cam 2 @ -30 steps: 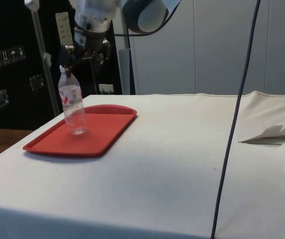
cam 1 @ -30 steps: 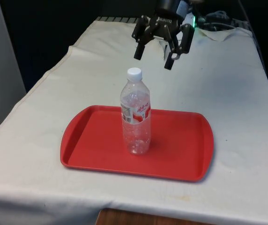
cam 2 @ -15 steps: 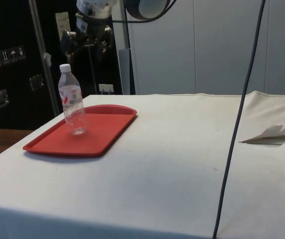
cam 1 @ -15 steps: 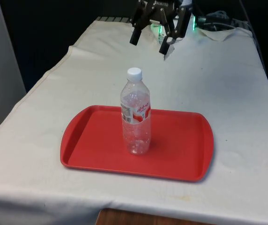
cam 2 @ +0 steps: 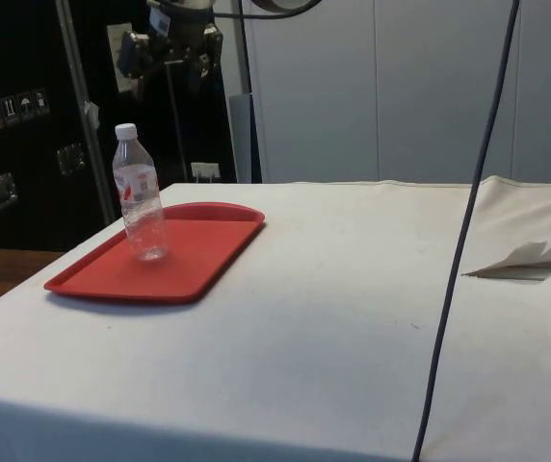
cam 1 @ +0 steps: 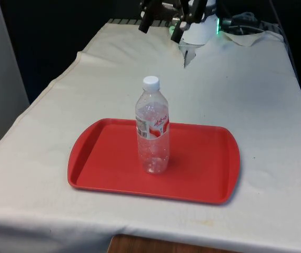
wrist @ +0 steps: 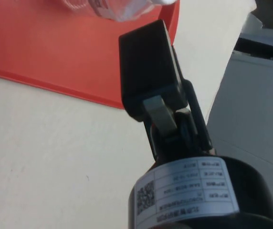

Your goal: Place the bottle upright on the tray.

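Cloth covers the whole table, white and a little wrinkled, and on it, toward the lower middle of the front view, you have the red tray lying flat. In the side view the tray sits at the left of the frame.

Standing on the tray, a bit left of its centre in the front view, is the clear plastic water bottle, upright, white cap on top, red-and-white label round its upper half. It looks empty or nearly so. The side view shows the bottle vertical, with its base on the tray floor. From how things lie, you can take the placement as done.

Up at the top edge of the front view is the gripper, well above and behind the bottle, its two black fingers spread apart with nothing between them. In the side view the gripper hangs high in the upper left.

Should you need to take the bottle again, expect it to be light, thin-walled and easily crushed, and tippy because it is tall and narrow. Hold it on the firmer neck just under the cap, or gently across the labelled part.
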